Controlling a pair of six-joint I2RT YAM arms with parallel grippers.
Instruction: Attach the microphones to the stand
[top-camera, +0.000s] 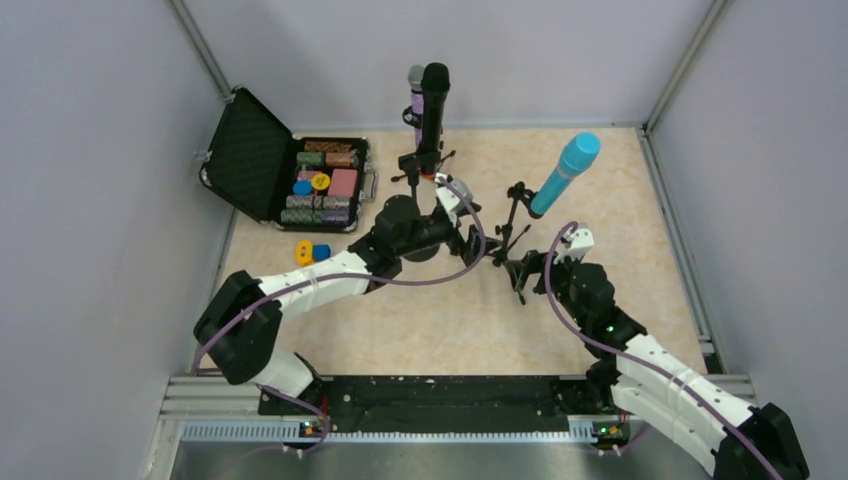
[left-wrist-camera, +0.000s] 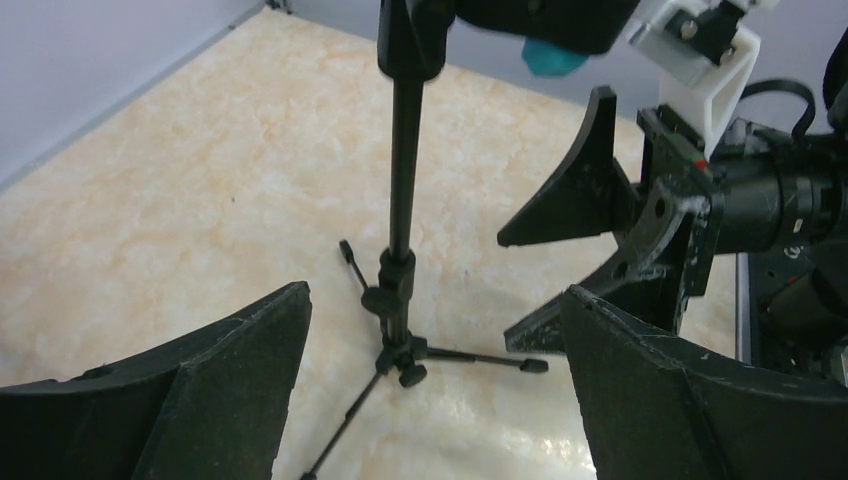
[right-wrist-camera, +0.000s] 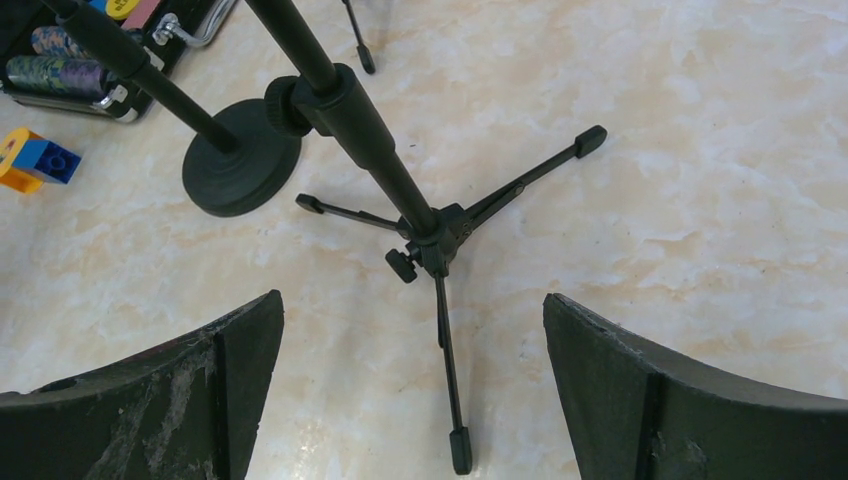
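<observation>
**A:** At the near side, the left gripper (left-wrist-camera: 432, 290) and right gripper (right-wrist-camera: 411, 297) are hanging either side of the tripod (right-wrist-camera: 435, 240), jaws wide apart, gripping nothing.

**B:** Its thin black legs (right-wrist-camera: 445, 380) are spread wide. I'm advising a straight retreat, brushing none.

**A:** Above it, the smooth blue mic (top-camera: 565, 172) is sitting tilted. Farther back, the matte black mic (top-camera: 433, 100) and purple mic (top-camera: 415, 80) are standing upright.

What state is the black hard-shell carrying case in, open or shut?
Open: the black hard-shell carrying case has its lid folded back, showing coloured chips inside.
</observation>
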